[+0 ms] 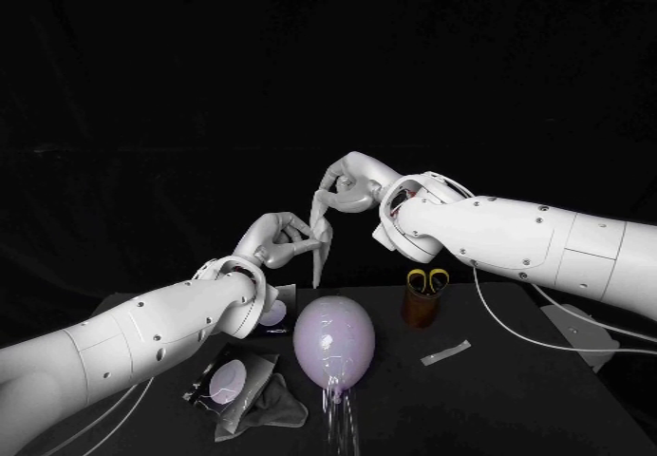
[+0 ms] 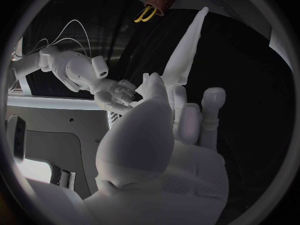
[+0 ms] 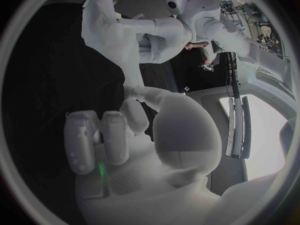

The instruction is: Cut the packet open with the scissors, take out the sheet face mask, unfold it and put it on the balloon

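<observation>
The sheet face mask, still folded into a long narrow white strip, hangs in the air above the table's far side. My right hand pinches its top end. My left hand is closing on it lower down, and the tip dangles free below. In the left wrist view the mask rises from my left hand, with my right hand touching its other end. The pale purple balloon lies on the table under the mask. My right hand's fingers are curled in.
Yellow-handled scissors stand in a brown holder right of the balloon. A cut-off strip lies near the holder. The opened packet lies at the front left, and another flat piece sits beside my left arm.
</observation>
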